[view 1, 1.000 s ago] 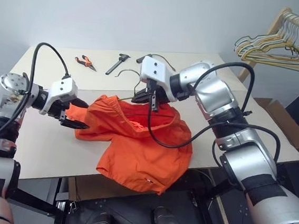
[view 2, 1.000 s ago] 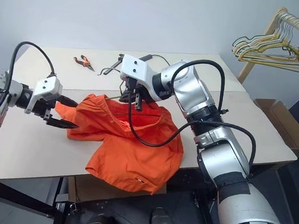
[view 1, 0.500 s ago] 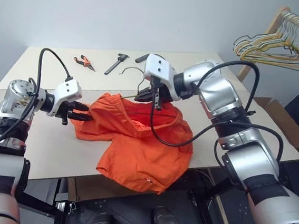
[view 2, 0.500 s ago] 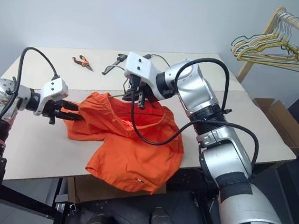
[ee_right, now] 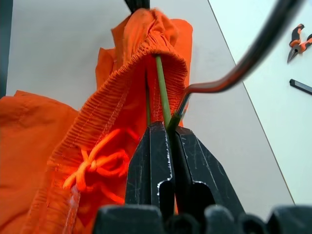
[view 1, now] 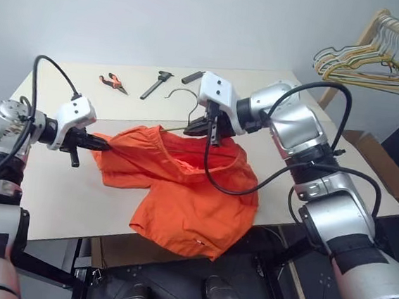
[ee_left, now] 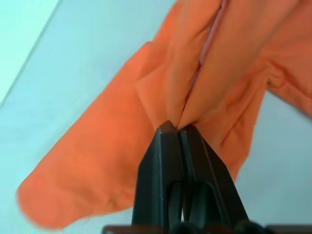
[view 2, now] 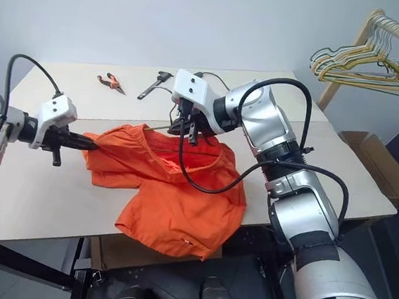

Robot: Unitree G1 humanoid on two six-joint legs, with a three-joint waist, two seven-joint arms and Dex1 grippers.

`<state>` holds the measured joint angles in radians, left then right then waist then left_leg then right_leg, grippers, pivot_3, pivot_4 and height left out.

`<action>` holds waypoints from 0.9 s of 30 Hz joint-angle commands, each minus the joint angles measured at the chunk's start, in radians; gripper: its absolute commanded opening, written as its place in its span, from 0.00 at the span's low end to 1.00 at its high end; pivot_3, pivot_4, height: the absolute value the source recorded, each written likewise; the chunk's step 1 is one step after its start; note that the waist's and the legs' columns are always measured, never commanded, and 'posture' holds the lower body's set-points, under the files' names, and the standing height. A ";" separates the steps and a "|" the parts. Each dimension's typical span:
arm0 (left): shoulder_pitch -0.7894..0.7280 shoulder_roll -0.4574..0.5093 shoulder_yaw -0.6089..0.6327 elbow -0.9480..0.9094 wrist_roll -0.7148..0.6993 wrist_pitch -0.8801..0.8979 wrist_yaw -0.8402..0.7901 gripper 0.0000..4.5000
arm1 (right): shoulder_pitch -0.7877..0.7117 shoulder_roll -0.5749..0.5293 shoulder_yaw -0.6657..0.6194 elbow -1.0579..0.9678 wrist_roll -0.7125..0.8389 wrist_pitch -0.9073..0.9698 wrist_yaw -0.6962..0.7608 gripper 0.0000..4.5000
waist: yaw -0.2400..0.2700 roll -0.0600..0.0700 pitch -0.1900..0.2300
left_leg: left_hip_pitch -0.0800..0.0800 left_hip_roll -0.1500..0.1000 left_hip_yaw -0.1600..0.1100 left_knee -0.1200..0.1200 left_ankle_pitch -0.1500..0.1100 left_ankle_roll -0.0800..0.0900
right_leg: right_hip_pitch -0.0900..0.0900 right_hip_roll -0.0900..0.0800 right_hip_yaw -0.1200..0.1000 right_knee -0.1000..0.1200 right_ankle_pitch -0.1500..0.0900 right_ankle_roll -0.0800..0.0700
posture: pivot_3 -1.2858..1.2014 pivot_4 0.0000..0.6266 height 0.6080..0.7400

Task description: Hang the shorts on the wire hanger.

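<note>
Left wrist view: the left tool (ee_left: 176,127) has just clamped the orange shorts (view 1: 181,190), lying on the tabletop (view 1: 53,199); right tool (ee_right: 168,127) grips the wire hanger (ee_right: 234,73) inside the waistband, ready for stretching.

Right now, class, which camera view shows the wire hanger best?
The right wrist view: the hanger runs from the right pincer into the shorts' waistband. Both eye views show its hook above the table.
</note>
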<state>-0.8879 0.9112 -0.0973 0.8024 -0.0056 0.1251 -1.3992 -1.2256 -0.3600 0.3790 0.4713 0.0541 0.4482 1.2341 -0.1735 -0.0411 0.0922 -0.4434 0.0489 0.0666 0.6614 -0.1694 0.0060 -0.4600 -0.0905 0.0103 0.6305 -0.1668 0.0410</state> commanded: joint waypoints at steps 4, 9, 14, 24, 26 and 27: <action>0.008 0.029 0.044 -0.041 -0.022 0.021 0.026 0.00 | 0.014 -0.035 -0.020 -0.066 -0.010 -0.004 0.002 0.00 | 0.010 0.000 0.000 | -0.001 0.000 0.000 0.000 -0.003 0.002 | 0.000 0.000 0.000 0.000 -0.002 -0.003 | 0.47 0.07 1.00; 0.023 0.027 0.054 -0.048 -0.020 0.023 0.040 0.00 | 0.036 -0.056 -0.011 -0.087 -0.027 -0.006 0.002 0.00 | 0.011 0.000 0.000 | -0.003 0.000 -0.001 -0.002 -0.009 0.002 | 0.000 0.000 0.000 0.001 -0.006 -0.002 | 0.47 0.06 1.00; 0.028 0.029 0.058 -0.033 -0.014 0.015 0.061 0.00 | 0.059 -0.074 -0.018 -0.119 -0.030 0.011 0.004 0.00 | 0.016 0.000 0.000 | -0.002 -0.001 0.000 -0.002 -0.009 0.003 | 0.000 0.000 0.000 0.000 -0.007 -0.001 | 0.47 0.06 1.00; 0.042 0.014 0.064 -0.054 -0.028 -0.021 0.061 0.05 | 0.036 -0.046 -0.038 -0.130 0.006 0.093 0.004 0.00 | 0.020 0.000 0.000 | -0.003 -0.001 0.000 -0.001 -0.014 0.003 | 0.000 0.000 0.000 0.000 -0.010 0.000 | 0.47 0.04 1.00; 0.049 0.028 0.066 -0.083 -0.051 -0.037 -0.001 0.14 | 0.028 -0.040 -0.038 -0.126 0.013 0.114 0.006 0.00 | 0.020 0.000 0.000 | -0.003 -0.001 0.000 -0.001 -0.014 0.003 | 0.000 0.000 0.000 0.000 -0.010 0.000 | 0.48 0.04 1.00; 0.055 0.041 0.068 -0.100 -0.060 -0.049 -0.032 0.20 | 0.022 -0.038 -0.036 -0.119 0.014 0.124 0.004 0.00 | 0.021 0.000 0.000 | -0.003 -0.001 0.000 -0.001 -0.014 0.003 | 0.000 0.000 0.000 0.000 -0.010 0.000 | 0.48 0.04 1.00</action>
<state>-0.8292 0.9176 -0.0575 0.7522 -0.0331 0.1050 -1.3784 -1.1588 -0.3972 0.3797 0.3704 0.0530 0.5515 1.2372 -0.1526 -0.0412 0.0921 -0.4463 0.0476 0.0664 0.6599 -0.1839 0.0088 -0.4596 -0.0909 0.0102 0.6302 -0.1775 0.0410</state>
